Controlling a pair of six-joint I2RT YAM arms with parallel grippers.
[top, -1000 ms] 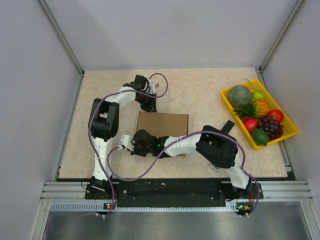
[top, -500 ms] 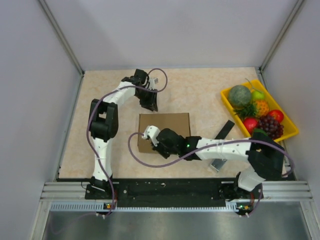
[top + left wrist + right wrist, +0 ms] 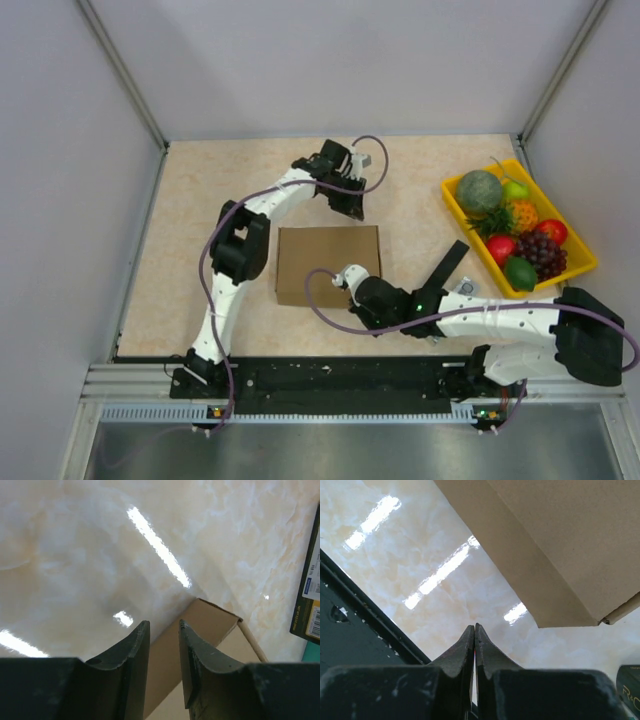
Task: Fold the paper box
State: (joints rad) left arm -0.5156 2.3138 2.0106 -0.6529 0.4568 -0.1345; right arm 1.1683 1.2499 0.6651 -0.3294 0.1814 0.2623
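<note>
Now, nearest to us, the right gripper (image 3: 348, 287) hangs just off the near right corner of the paper box (image 3: 320, 255), its fingers pressed together on nothing, as the right wrist view shows them over bare table (image 3: 200, 200) with the box (image 3: 560, 545) a little ahead. A second ago that arm lay across the box's near left side; it has since swung back to the right and off the cardboard. The box sits in the middle of the table, much where it was, its lid flat and its walls squared, with no flap standing loose that we can see. Beyond it, the left gripper (image 3: 352, 205) has moved from behind the far left corner to behind the far right one, and its jaws now stand a little apart with nothing between them, a box corner (image 3: 210, 620) showing just past the fingertips. We judge that both arms have let go and the folding is done or very nearly so. Far right, the yellow fruit tray (image 3: 575, 255) is well apart.
</note>
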